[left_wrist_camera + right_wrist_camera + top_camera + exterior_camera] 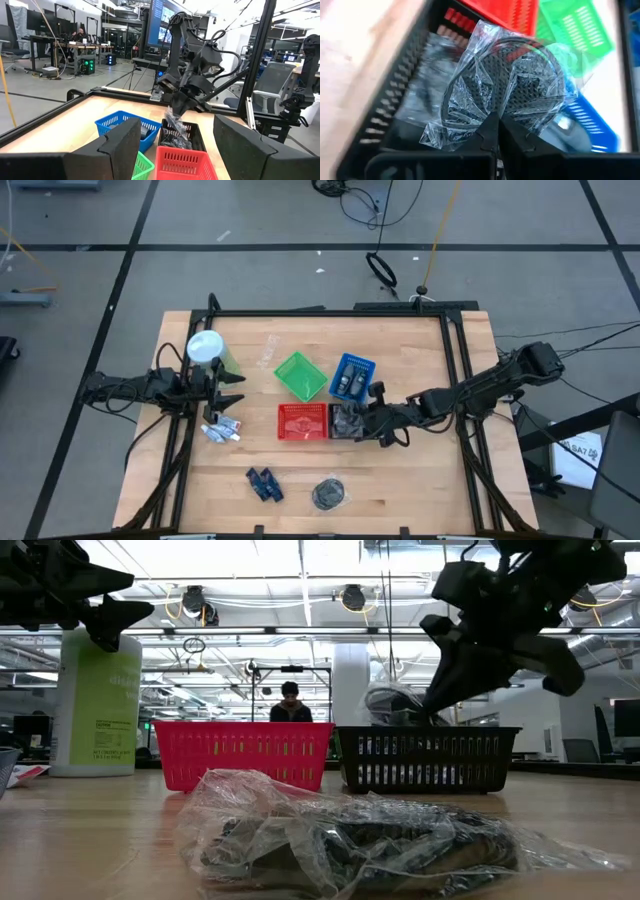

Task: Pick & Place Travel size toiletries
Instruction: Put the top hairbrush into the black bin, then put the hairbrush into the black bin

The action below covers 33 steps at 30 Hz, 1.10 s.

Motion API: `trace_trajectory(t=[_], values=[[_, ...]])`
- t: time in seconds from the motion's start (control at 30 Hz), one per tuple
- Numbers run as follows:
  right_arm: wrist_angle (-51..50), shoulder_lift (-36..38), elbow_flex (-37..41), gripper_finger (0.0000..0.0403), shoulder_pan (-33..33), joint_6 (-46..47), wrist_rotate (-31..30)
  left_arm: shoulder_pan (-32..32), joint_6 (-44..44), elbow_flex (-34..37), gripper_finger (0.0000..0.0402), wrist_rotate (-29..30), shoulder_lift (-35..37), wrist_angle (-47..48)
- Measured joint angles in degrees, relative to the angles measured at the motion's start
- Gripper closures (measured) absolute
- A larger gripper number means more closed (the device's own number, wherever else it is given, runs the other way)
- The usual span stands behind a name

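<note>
The left pincer [228, 388] hovers over the left part of the desk [420, 490], its fingers [120, 145] spread wide and holding nothing. Just behind it stands the green container [215, 355] with its white round lid, and right below it on the wood lie the whitish tubes [222, 430]. Further toward the front edge, well clear of that pincer, sit the dark blue pieces [265, 484], and to their right a grey round packet [329, 494] in crinkled clear wrap lies alone on the desk; the low view shows it close up [370, 840].

In the middle are four mesh baskets: the green basket [300, 375], the red basket [302, 422], the blue basket [352, 376] with dark items inside, and the black basket [345, 422].

The right pincer [372, 420] hangs over the black basket, at its right rim. Its fingers [487, 132] are pressed together on the edge of a second packet [507, 87], a clear-wrapped round grey piece, which dangles from the tips just above the black basket's interior. The red basket lies just beyond the pincer, on its far side.
</note>
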<state>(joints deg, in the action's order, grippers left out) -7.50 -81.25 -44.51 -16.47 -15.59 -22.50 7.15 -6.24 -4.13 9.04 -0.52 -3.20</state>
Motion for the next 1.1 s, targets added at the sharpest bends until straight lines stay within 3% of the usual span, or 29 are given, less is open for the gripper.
trace_trajectory(t=[0.33,0.73,1.1], values=[[0.08,0.0,0.02,0.0398,-0.46,6.81,4.71,0.01,0.01,-0.01,0.0153,0.0,0.0,0.0],[1.08,0.0,0.02,0.0351,-0.48,8.93,4.75,0.0,0.0,-0.01,0.0153,0.0,0.0,0.0],[22.64,0.02,0.04,0.0288,-4.87,10.59,13.19,0.0,0.02,-0.01,0.0153,0.0,0.01,0.0]])
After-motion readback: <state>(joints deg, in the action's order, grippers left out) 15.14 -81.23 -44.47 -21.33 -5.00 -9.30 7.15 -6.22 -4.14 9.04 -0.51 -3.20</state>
